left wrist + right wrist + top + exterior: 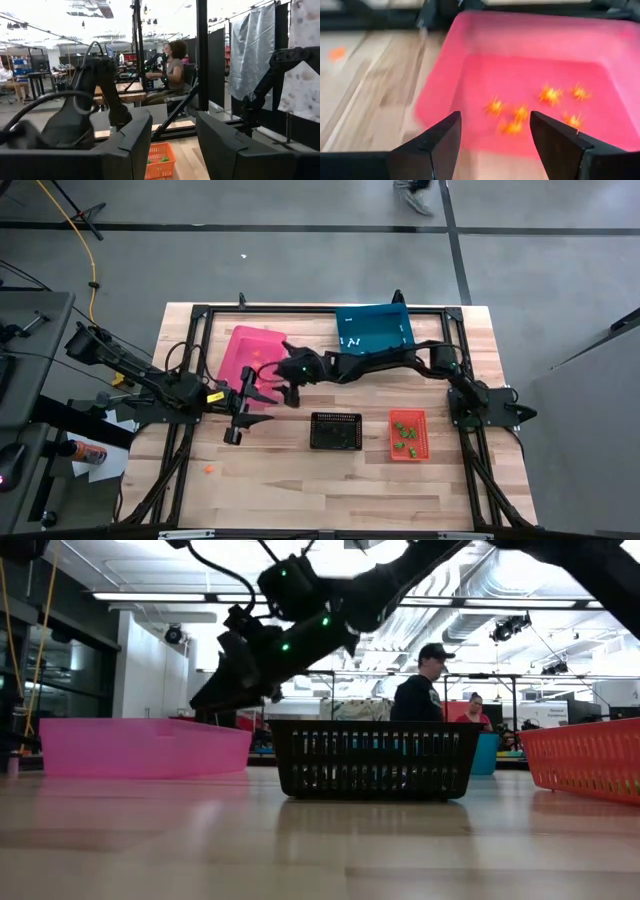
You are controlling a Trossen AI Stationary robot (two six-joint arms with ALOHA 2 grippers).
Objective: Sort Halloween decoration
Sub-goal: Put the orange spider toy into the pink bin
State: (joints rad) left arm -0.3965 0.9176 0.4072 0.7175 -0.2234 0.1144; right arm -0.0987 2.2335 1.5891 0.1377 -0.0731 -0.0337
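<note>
Overhead, sorting looks well along: green trinkets [406,434] lie in the red bin [407,418] at lower right, white ones [351,340] in the blue bin [375,327], and one orange piece [209,469] remains on the surface [300,490]. At the right wrist, orange trinkets [520,114] sit in the pink bin [530,55]; the right gripper [495,135] hangs spread and empty. The left gripper [172,142] seems parted, empty.

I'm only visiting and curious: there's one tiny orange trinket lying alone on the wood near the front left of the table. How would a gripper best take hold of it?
Probably straight down from above, fingers closing on its two sides. The orange trinket lies low on bare wood of the table, with nothing beside it and no handle showing. Its exact shape is too small to tell.
</note>
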